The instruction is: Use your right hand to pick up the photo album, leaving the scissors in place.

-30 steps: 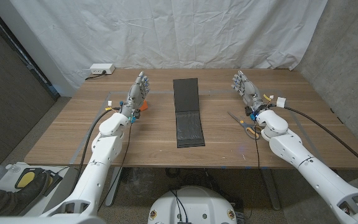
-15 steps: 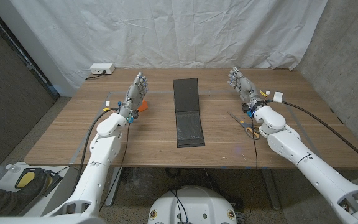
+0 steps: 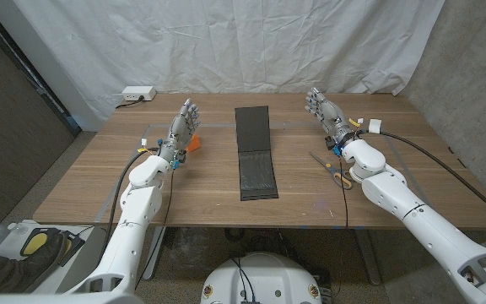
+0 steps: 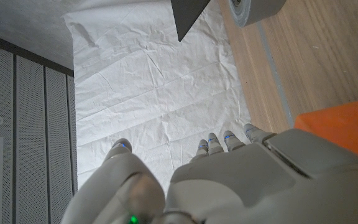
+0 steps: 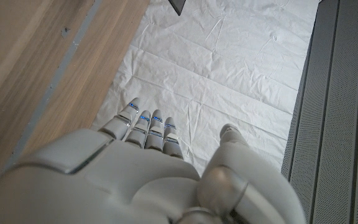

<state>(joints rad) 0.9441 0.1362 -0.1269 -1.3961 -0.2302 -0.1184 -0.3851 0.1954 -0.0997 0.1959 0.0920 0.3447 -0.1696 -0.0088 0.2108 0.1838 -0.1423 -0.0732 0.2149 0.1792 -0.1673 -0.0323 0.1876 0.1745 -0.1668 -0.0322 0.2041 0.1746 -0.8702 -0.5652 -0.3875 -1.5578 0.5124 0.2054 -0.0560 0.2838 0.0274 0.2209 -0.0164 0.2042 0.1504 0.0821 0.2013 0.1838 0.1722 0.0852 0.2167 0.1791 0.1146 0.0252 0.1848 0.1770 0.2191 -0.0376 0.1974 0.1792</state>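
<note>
The black photo album (image 3: 255, 153) stands lengthwise in the middle of the table, its far half raised off the table top; a dark corner of the album (image 4: 188, 14) shows in the left wrist view. Yellow-handled scissors (image 3: 332, 169) lie to its right. My right hand (image 3: 326, 113) is raised beyond the scissors, open, fingers together and pointing toward the backdrop, holding nothing; the right wrist view shows its palm side. My left hand (image 3: 186, 125) stands open left of the album; the left wrist view shows its palm side.
An orange object (image 3: 194, 143) sits beside my left hand. A white power box (image 3: 137, 94) lies at the table's far left corner, and a small white tag hangs on the right arm's cable, right of my right hand. A white cloth backdrop (image 3: 226, 42) hangs behind the table.
My right hand has moved away from the scissors toward the table's far side and slightly toward the album. The left hand, album and scissors have stayed put.
</note>
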